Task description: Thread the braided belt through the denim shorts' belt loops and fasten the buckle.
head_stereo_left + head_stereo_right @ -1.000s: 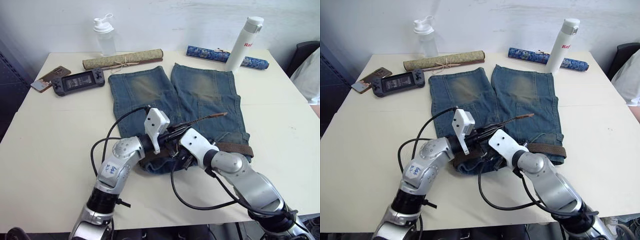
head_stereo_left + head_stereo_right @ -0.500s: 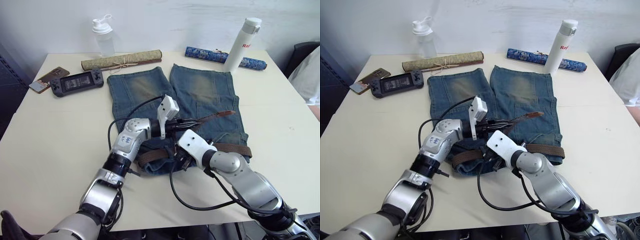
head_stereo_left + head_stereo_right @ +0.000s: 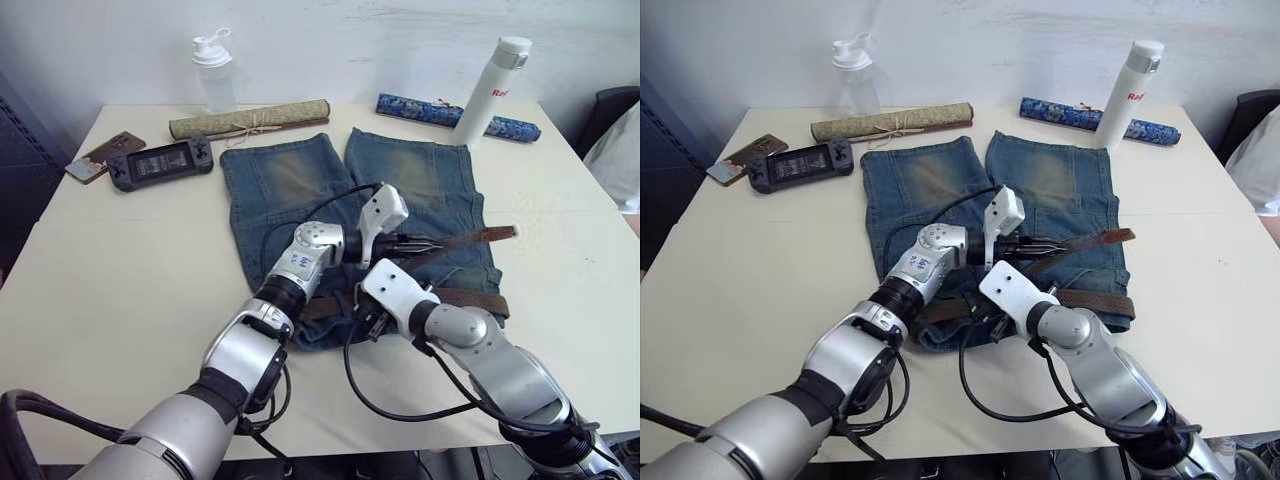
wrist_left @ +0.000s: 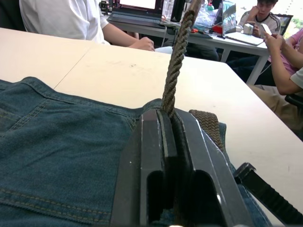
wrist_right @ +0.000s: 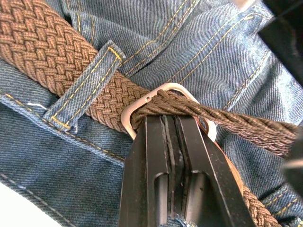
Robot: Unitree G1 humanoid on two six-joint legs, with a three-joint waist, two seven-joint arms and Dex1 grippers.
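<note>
The denim shorts (image 3: pixel 290 180) lie flat on the table, waistband towards me. The braided belt (image 3: pixel 470 297) runs along the waistband and passes under a belt loop (image 5: pixel 83 92). Its free end (image 3: pixel 480 237) comes out of the silver buckle (image 5: pixel 137 109) and stretches taut to the right above the shorts. My left gripper (image 3: pixel 420 245) is shut on this free end, over the right leg. My right gripper (image 3: pixel 362 322) is at the waistband's middle, shut on the buckle, where the strand passes through the frame.
Along the table's far edge stand a clear shaker bottle (image 3: pixel 211 70), a tan rolled mat (image 3: pixel 250 118), a blue rolled mat (image 3: pixel 440 108) and a white bottle (image 3: pixel 495 88). A game console (image 3: pixel 160 160) and a phone (image 3: pixel 100 155) lie far left. A person (image 3: pixel 620 150) sits at the right.
My left gripper has swung right across the shorts, drawing the belt's free end further through the buckle. My right gripper has stayed at the buckle.
</note>
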